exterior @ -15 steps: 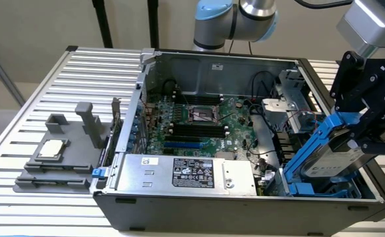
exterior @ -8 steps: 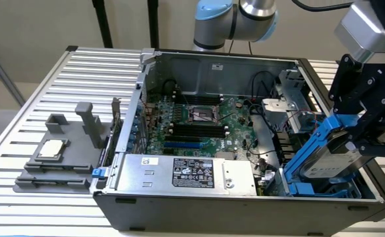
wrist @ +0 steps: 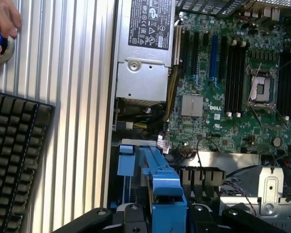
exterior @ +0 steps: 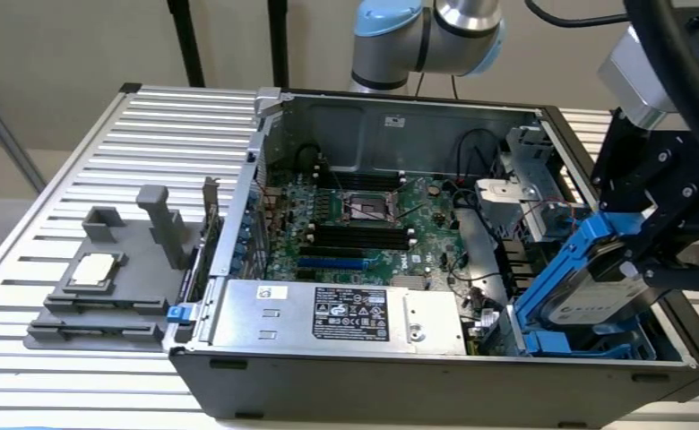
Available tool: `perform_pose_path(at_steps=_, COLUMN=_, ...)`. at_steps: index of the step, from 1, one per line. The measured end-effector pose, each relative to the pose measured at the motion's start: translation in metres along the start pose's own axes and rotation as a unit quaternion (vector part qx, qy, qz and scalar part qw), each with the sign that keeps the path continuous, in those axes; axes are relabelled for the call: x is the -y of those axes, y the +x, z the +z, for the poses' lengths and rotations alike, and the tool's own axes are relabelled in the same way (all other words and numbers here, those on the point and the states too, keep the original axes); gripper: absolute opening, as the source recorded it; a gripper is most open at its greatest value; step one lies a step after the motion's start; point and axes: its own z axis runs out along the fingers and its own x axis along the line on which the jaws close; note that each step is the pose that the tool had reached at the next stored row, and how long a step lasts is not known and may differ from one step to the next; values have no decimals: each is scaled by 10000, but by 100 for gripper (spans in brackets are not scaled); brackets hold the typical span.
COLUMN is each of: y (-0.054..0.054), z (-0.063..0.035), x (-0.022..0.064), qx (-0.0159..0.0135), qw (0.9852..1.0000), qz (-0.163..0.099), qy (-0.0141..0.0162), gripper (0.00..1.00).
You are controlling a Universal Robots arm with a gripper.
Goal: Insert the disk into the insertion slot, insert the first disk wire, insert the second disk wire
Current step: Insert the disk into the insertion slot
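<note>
We have the claw (exterior: 645,269) pinching the disk (exterior: 589,297), tilted so that, we judge, its lower end can enter the slot (exterior: 571,345) at the case (exterior: 445,381) corner.

Ribbed aluminium tabletop (exterior: 110,152) under soft even light, plain beige wall (exterior: 63,45) behind, black poles (exterior: 185,40)
</note>
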Motion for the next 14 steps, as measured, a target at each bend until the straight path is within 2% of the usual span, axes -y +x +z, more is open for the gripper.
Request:
perform_pose_path(at_steps=4, y=10, z=37, x=0, qx=59, qw=10000, qz=-18, qy=0, gripper=33)
perform_pose_path(at_steps=6, y=16, z=50, x=0, qx=77, qw=10000, qz=-29, qy=-4, gripper=33)
perform_pose_path(at_steps=12, y=22, z=64, x=0, qx=88, qw=9999, qz=-62, qy=-13, gripper=34)
perform_pose_path(at_steps=13, y=22, z=64, x=-1, qx=88, qw=9999, qz=-65, qy=-14, gripper=40)
perform_pose_path(at_steps=14, y=23, z=62, x=-1, qx=86, qw=9999, qz=-68, qy=-15, gripper=40)
